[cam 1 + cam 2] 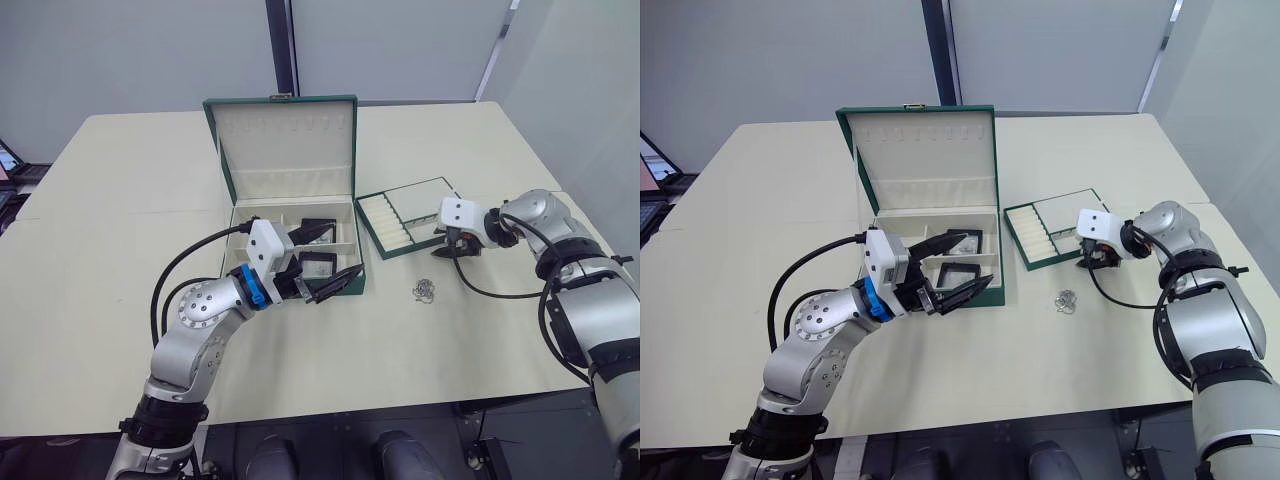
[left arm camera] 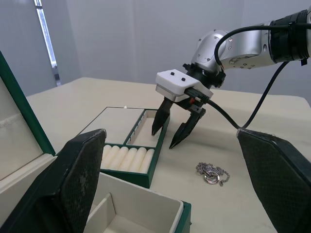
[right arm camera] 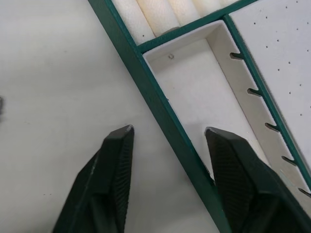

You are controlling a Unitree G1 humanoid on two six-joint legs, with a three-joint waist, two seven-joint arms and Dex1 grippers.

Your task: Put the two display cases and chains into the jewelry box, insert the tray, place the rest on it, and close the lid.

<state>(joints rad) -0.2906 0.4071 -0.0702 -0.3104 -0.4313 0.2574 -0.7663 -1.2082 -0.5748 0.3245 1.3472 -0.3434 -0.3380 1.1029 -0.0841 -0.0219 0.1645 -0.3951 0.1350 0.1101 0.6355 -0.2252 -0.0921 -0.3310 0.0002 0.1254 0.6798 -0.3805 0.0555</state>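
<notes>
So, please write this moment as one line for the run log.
left hand: open, at jewelry box front | right hand: open, straddling tray rim | display cases: in box | chain: on table | lid: open

Head pair overhead; wrist views near tray (image 3: 165, 104).

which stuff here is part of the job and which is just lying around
Job: box, lid, two cases in the box, tray, chain on the table.
Lying around: laptop at the table's far left edge.
</notes>
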